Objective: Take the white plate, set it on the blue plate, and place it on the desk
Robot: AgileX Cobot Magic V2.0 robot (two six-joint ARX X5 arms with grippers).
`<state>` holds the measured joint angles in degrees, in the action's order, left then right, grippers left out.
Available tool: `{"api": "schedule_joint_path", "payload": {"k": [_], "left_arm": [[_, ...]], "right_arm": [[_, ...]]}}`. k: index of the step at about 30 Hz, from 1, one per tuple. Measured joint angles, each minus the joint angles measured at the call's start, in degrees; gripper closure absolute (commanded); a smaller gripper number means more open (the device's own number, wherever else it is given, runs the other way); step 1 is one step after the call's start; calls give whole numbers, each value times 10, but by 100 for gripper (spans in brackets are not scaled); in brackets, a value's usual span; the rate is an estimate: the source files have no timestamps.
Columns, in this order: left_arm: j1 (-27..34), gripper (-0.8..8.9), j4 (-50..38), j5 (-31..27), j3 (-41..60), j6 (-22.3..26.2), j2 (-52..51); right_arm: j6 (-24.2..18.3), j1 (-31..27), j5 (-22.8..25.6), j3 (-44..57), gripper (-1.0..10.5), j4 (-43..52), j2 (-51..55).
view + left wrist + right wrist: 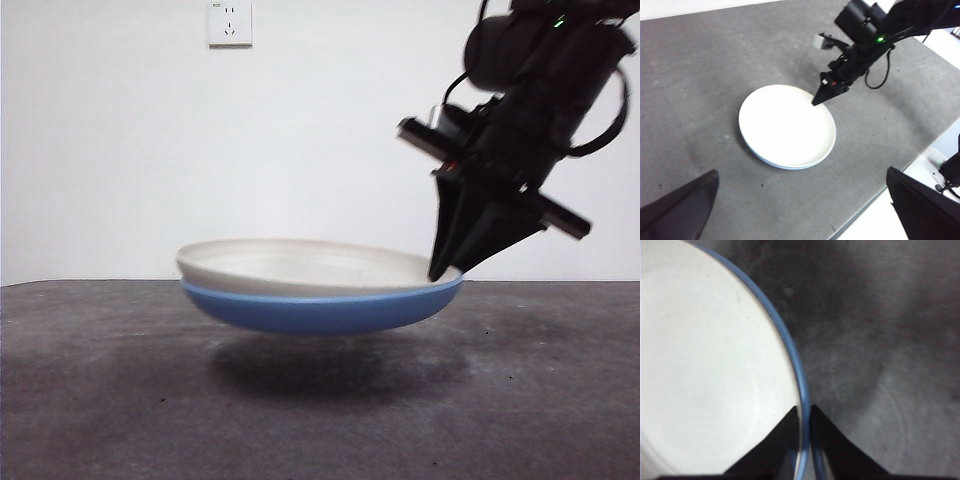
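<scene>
Above desk [100, 400]: white plate [300, 265] nested in blue plate [320, 310], both lifted clear, shadow beneath. Right gripper [805, 440] pinched shut on shared rims at one edge. Left gripper [800, 210] spread wide, waiting apart. Stacking done; likely left: lower pair to desk, release.

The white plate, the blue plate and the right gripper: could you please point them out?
white plate [300, 265], front view, inner surface.
blue plate [320, 310], front view, outer wall.
right gripper [805, 440], right wrist view, between its fingertips.

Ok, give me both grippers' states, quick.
Left gripper: open, holding nothing.
Right gripper: shut on the rims of the white plate and blue plate, lifted together.
</scene>
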<state>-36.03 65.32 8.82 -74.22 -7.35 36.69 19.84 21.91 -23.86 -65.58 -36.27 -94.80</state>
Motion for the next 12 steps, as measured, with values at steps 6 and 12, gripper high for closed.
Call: {"api": "schedule_joint_path", "payload": {"k": [6, 12], "left_arm": [[0, 134, 0, 0, 0, 0, 0], [0, 134, 3, 0, 0, 0, 0]], "right_arm": [[4, 9, -2, -15, 935, 20, -50], [10, 9, -1, -15, 934, 27, -77]]}}
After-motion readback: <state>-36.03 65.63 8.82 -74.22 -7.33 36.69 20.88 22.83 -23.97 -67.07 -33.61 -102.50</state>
